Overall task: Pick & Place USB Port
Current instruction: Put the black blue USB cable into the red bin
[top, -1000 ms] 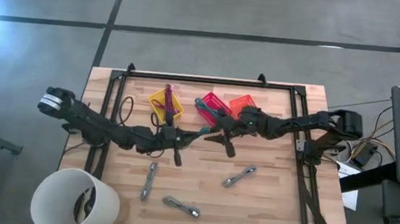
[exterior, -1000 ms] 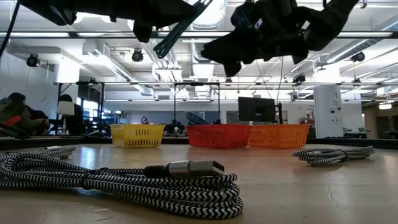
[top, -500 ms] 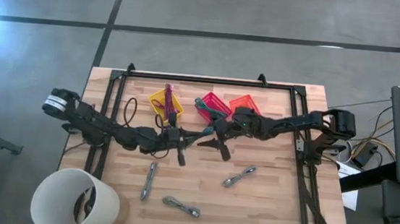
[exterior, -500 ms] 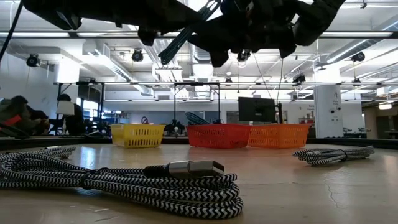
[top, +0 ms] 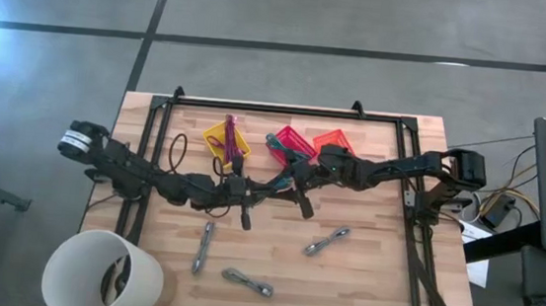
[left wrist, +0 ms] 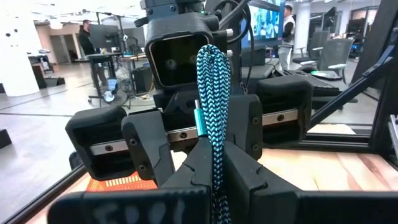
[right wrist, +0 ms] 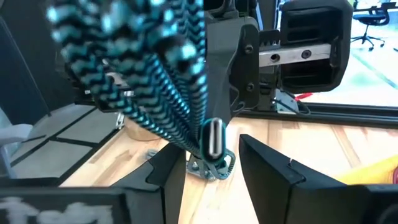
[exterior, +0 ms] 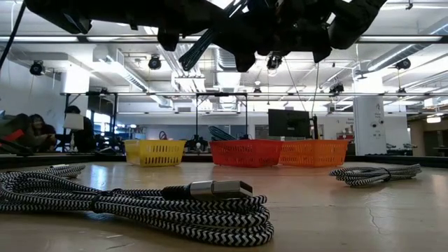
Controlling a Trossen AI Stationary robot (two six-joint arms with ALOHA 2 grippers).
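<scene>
A teal-and-black braided USB cable (left wrist: 212, 93) is folded into a bundle and hangs in the air over the table's middle (top: 268, 186). My left gripper (left wrist: 214, 163) reaches in level from the table's left and is shut on it. My right gripper (right wrist: 211, 169) comes level from the right and is open. Its two fingers (right wrist: 267, 167) stand on either side of the cable's silver plug (right wrist: 211, 138), with a gap on both sides. In the left wrist view the right gripper (left wrist: 199, 134) faces me just behind the cable. My left gripper pinches the folded cable bundle (left wrist: 215, 177) between its two fingers, several strands together. The fingers come level from the table's left. The looped end (left wrist: 211, 59) stands upright above them, and the whole cable is clear of the table.
Yellow (top: 226, 141), red (top: 291, 143) and orange (top: 332, 140) baskets stand at the far middle. Three black-and-white braided cables (top: 203, 246) (top: 247, 282) (top: 328, 241) lie on the near half. One of them is coiled close to the low camera (exterior: 140, 203). A white bucket (top: 104, 275) stands at the near left corner.
My right gripper has moved toward the table's left and a little up, closing in on the cable held by my left gripper. Its fingers now flank the cable's plug. The cable and my left gripper have kept still.
</scene>
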